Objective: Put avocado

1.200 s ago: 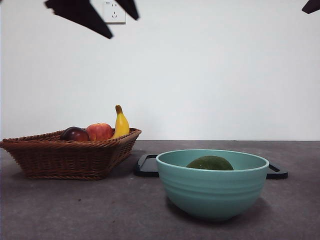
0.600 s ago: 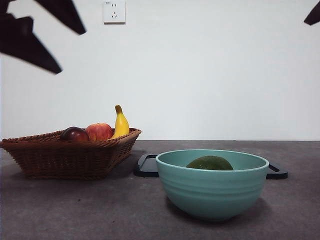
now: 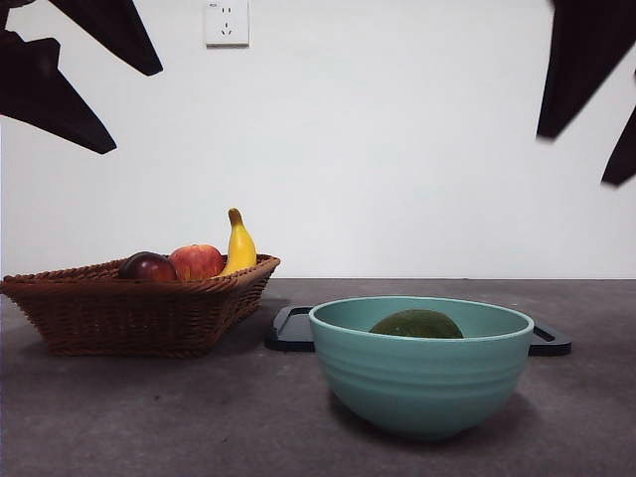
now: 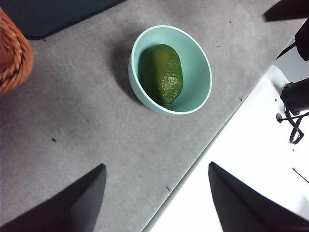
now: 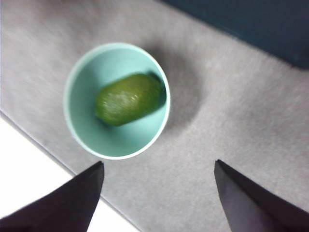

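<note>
My left gripper (image 4: pixel 157 200) hangs high over the table's left side, jaws spread, nothing in them. The avocado (image 3: pixel 416 324) lies on its side in the teal bowl (image 3: pixel 421 383), near the middle. I judge it firm, fairly light, its dull skin offering grip; I would pinch across its narrow middle. My right gripper (image 5: pixel 159 200) hovers above, jaws apart, empty.

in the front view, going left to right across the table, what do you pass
wicker basket → dark red-purple fruit → red apple → banana → black tray → teal bowl with the avocado lying in it
</note>
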Action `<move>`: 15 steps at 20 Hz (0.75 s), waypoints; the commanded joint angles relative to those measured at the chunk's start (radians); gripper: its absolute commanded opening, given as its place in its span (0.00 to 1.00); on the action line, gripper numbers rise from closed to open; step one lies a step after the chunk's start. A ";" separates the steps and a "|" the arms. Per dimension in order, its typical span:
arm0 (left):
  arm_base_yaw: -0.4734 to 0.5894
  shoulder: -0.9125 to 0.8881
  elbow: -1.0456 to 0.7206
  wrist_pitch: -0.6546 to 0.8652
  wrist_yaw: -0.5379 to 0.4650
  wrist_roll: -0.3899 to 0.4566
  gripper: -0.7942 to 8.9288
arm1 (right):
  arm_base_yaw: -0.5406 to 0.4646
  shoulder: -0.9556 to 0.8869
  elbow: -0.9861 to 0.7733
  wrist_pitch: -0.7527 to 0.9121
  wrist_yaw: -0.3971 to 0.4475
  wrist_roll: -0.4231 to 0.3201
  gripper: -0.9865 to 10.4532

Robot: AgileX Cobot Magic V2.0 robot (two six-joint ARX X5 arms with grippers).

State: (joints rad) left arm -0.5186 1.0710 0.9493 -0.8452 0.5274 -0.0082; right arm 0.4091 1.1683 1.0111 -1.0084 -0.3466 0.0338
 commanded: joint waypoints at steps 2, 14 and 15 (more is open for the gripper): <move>-0.006 0.003 0.010 0.006 0.006 0.019 0.43 | 0.051 0.109 0.018 0.068 0.029 0.000 0.40; -0.006 0.003 0.010 0.007 0.005 0.024 0.43 | 0.119 0.394 0.018 0.270 0.115 0.003 0.28; -0.006 0.003 0.010 0.007 0.005 0.024 0.43 | 0.119 0.407 0.018 0.277 0.115 0.002 0.25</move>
State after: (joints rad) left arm -0.5186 1.0710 0.9493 -0.8448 0.5274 0.0021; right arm 0.5209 1.5589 1.0111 -0.7372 -0.2337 0.0338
